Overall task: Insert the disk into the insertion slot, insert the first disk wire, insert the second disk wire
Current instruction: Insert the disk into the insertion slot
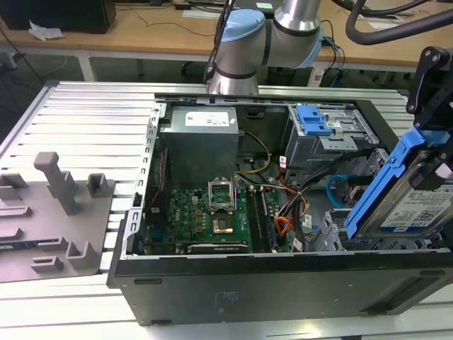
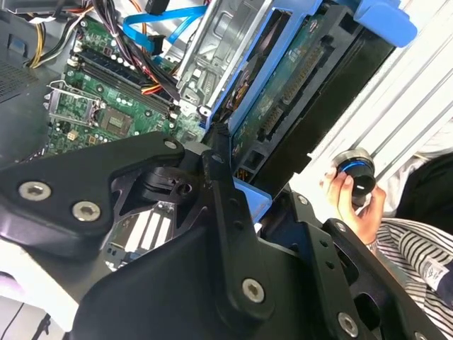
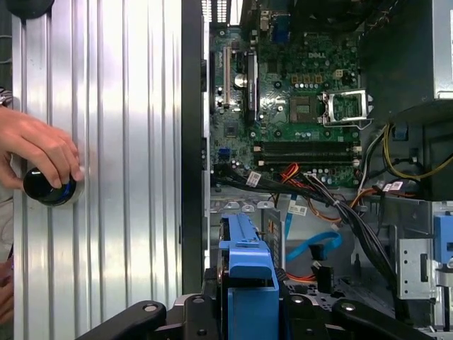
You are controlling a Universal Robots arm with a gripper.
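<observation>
Pincer [image 1: 433,152] pinched shut on the disk [image 1: 407,205], gripping its blue carrier. I see the disk tilted, lower edge at the rim of the open computer case [image 1: 212,283], at the case's end toward the exterior view's right. The insertion slot [image 1: 329,228] lies inside the case just beside the disk, which is not yet seated.

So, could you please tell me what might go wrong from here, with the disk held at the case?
1. The disk hangs tilted in the end effector near the slot. If it enters askew, it could jam on the slot's edge.
2. The blue cable and other wires lie loose beside the slot and might get snagged or pinched.
3. A hand rests on the table close to the case, possibly within the arm's sweep.
</observation>
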